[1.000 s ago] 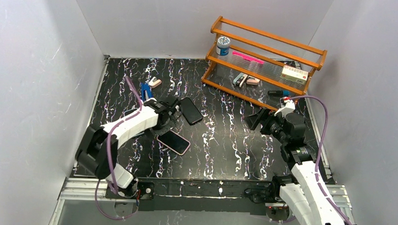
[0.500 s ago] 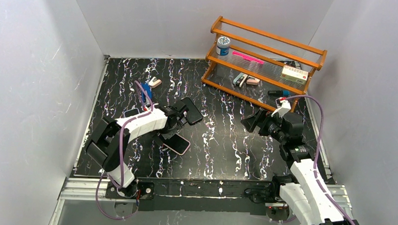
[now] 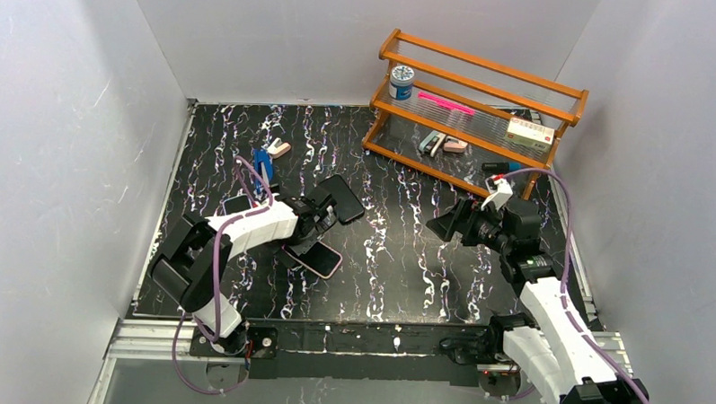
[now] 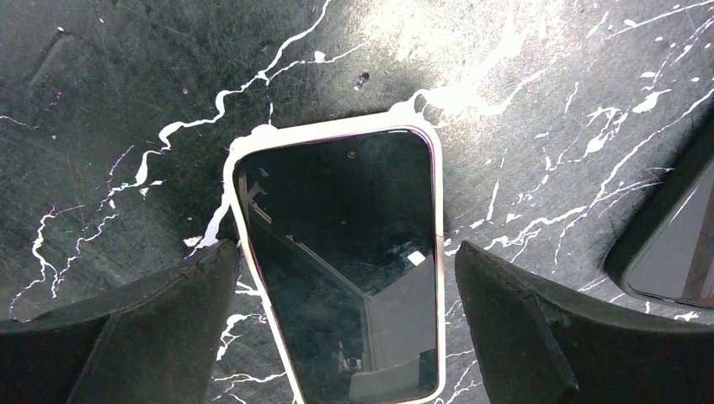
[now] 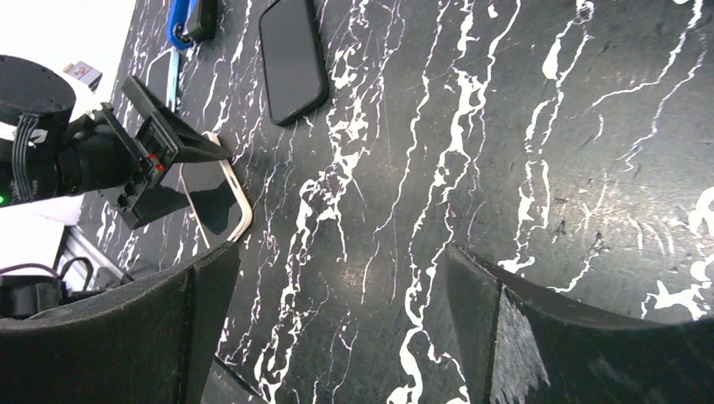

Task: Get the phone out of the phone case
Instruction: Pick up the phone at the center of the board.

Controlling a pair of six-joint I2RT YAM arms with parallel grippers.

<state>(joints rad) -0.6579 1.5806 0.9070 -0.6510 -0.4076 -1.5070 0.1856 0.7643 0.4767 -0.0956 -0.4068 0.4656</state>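
left wrist: the phone (image 4: 341, 278) lies face up, fully seated in its pale pink case (image 4: 240, 147) on the table (image 4: 505, 101), between the wide-open, empty fingers of the left gripper (image 4: 345, 252). grip the case's long edges, not the glass (the right gripper (image 3: 445, 221), likewise spread and empty, hovers well apart). the wooden rack (image 3: 485, 65) holds a tin (image 3: 401, 80) and a box (image 3: 529, 132).

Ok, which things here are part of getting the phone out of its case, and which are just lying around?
Job: phone in its pale case; left tool, open, straddling it.
Lying about: black phone; blue item; wooden rack and its contents.
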